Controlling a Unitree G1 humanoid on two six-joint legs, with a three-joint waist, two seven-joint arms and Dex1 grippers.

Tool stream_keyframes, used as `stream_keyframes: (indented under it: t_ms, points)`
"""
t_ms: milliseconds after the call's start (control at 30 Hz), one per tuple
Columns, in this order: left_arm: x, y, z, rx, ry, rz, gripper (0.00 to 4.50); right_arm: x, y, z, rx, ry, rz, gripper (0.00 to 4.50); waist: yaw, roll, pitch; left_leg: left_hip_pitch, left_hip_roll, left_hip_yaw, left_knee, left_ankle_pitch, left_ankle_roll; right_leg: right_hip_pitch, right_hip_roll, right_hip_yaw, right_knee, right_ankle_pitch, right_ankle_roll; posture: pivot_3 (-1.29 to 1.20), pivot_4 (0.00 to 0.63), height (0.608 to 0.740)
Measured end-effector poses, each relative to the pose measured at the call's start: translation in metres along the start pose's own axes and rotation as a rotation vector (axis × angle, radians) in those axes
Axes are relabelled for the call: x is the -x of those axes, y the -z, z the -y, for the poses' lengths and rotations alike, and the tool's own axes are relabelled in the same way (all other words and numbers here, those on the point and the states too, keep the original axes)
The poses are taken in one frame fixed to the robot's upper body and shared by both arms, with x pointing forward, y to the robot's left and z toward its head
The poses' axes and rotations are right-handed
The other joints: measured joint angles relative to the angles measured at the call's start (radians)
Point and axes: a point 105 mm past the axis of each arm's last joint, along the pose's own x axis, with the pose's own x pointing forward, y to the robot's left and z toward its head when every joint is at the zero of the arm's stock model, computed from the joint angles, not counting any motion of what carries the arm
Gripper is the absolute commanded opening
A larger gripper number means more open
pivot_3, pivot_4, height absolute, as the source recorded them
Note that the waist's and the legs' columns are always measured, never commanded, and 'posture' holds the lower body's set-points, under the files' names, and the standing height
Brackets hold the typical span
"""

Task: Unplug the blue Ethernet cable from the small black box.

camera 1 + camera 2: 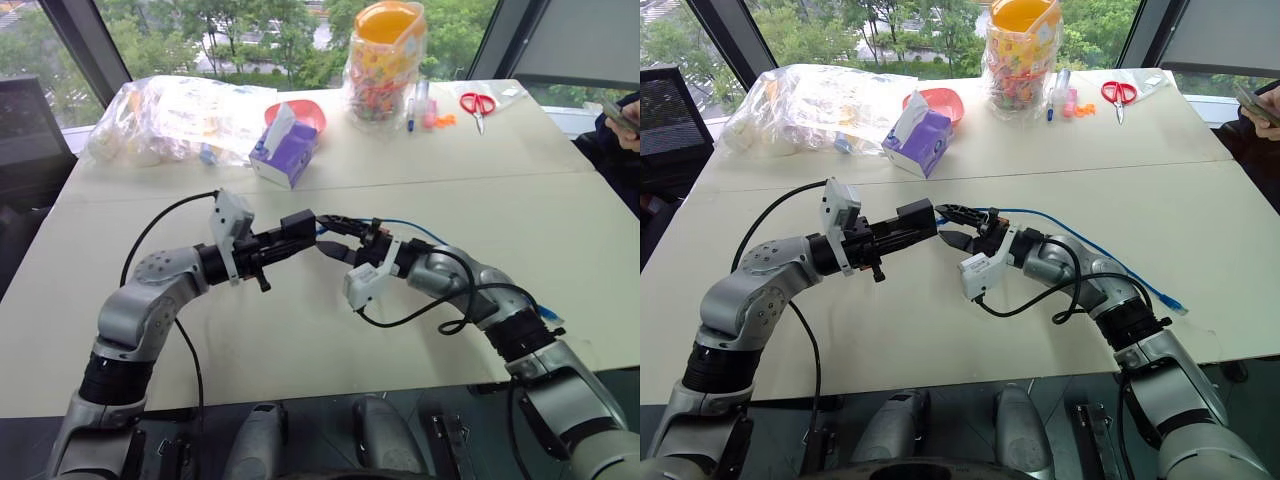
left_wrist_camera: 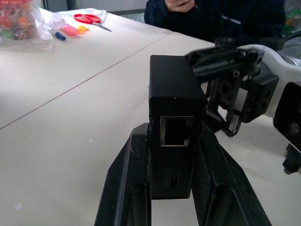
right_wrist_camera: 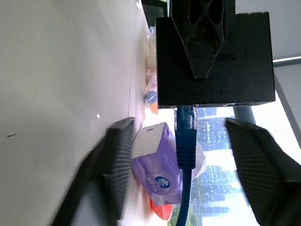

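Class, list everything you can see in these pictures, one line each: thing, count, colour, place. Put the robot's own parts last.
small black box: one, black, held above the table between the left hand's fingers.
blue Ethernet cable: one, blue, plugged into the box, trailing over the table towards its right edge.
table: one, off-white, under both arms.
tissue box: one, purple and white, far side of the table.
clear plastic bag: one, far left.
bowl: one, red, behind the tissue box.
snack jar: one, clear with orange lid, far centre.
scissors: one pair, red-handled, far right.
person: one, dark clothes, at the table's right edge.
left hand: shut on the box.
right hand: open, fingers either side of the plug.
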Motion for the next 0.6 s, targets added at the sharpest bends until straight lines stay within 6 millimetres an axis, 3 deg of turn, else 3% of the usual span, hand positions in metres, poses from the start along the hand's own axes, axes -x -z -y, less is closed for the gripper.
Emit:
stream_keyframes:
  t_ms: [100,267,433,600]
  points:
    - [0.004,0.004,0.001,-0.008,0.003,-0.010,0.49,0.002,0.004,-0.008,-0.163,-0.063,-0.027,4.43,0.000,0.000,0.000,0.000,0.000,0.000,0.000,0.000,0.000,0.000,0.000,0.000,0.000,0.000,0.000,0.00,0.150,0.740]
    - [0.025,0.009,0.010,0.003,0.085,-0.061,0.49,0.022,0.017,-0.026,-0.553,-0.317,-0.076,4.43,0.000,0.000,0.002,0.000,0.001,0.000,0.000,0.000,0.000,0.001,0.000,0.000,0.000,-0.001,-0.001,0.00,0.150,0.740]
    - [0.032,-0.012,0.030,0.009,0.237,-0.053,0.49,0.027,-0.009,0.006,-0.986,-0.495,0.087,4.43,0.000,0.000,0.005,0.000,0.001,0.000,0.000,0.000,0.000,0.001,0.000,-0.001,0.000,-0.001,-0.001,0.00,0.150,0.740]
    - [0.031,-0.023,0.031,0.000,0.273,-0.040,0.49,0.032,-0.027,0.040,-1.289,-0.620,0.246,4.43,0.001,0.000,0.005,0.000,0.001,0.000,0.000,0.000,0.000,0.000,0.001,-0.001,0.000,0.000,-0.001,0.00,0.150,0.740]
